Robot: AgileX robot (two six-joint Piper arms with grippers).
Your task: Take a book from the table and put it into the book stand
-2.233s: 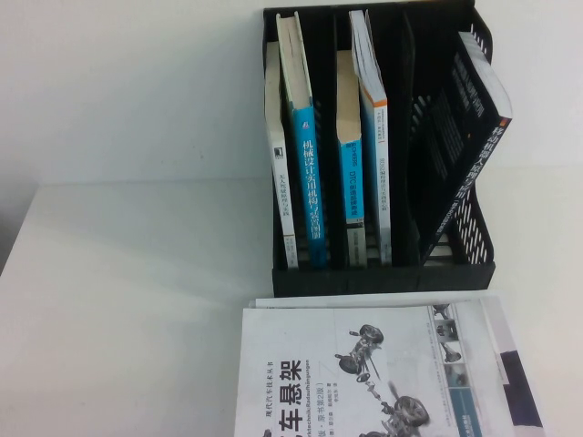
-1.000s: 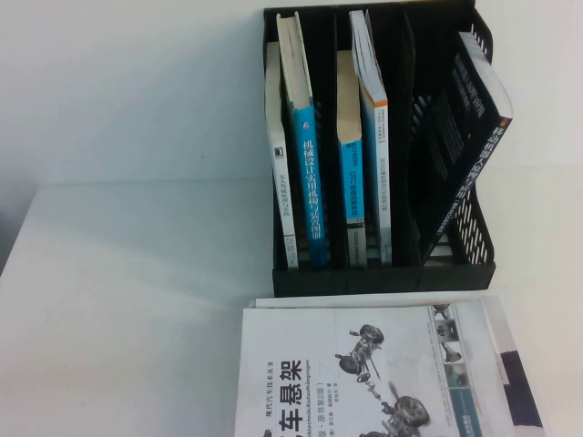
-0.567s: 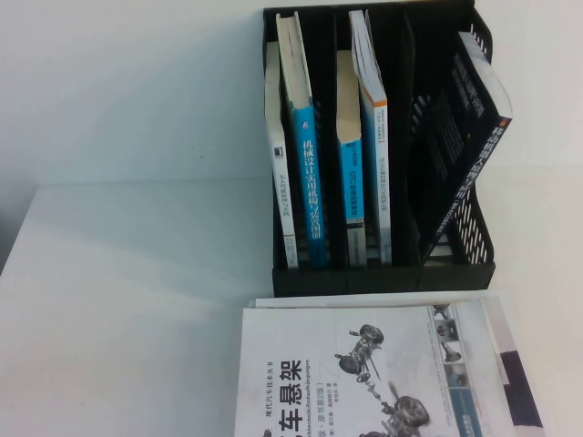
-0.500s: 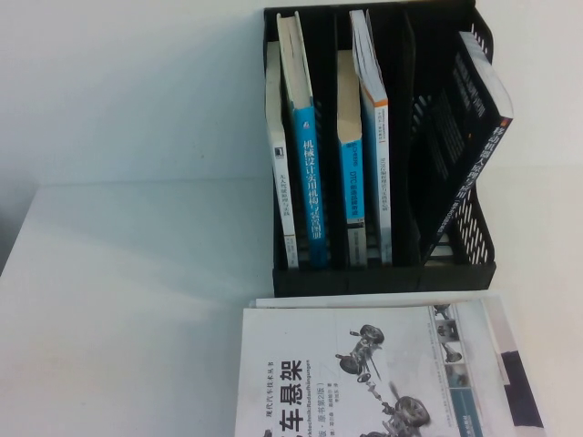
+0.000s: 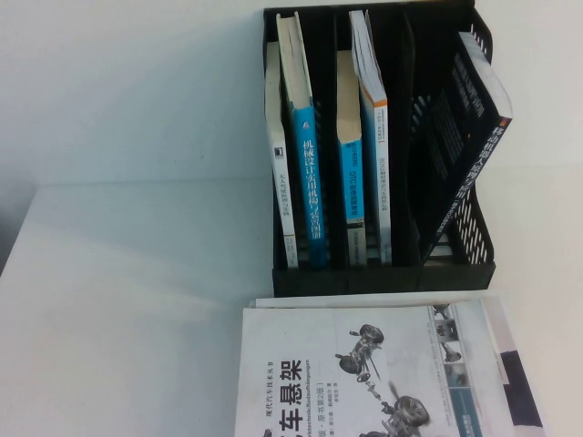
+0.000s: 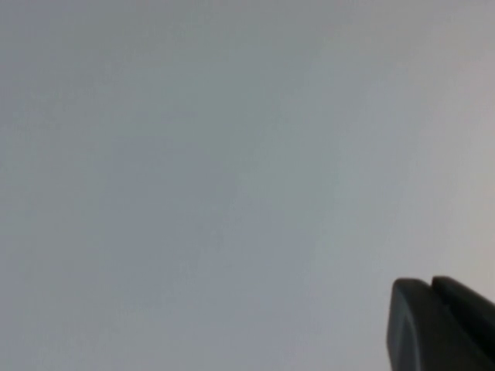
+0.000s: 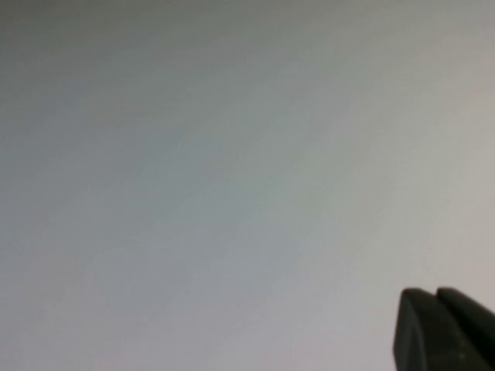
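Observation:
The book (image 5: 346, 373), white-covered with a big black title and a grey suspension drawing, lies flat at the table's near edge, right in front of the book stand (image 5: 383, 279). The stand is a black rack with upright dividers and mesh sides, and it holds several upright books. Neither arm appears in the high view. In the left wrist view my left gripper (image 6: 431, 283) is shut with nothing in it, facing a bare pale surface. In the right wrist view my right gripper (image 7: 435, 293) is likewise shut and holds nothing.
In the stand, a black book (image 5: 466, 137) leans slanted in the rightmost slot, with blue-spined books (image 5: 308, 173) further left. Another book (image 5: 515, 364) lies under the white one and sticks out to its right. The white table (image 5: 127, 300) stretches to the left.

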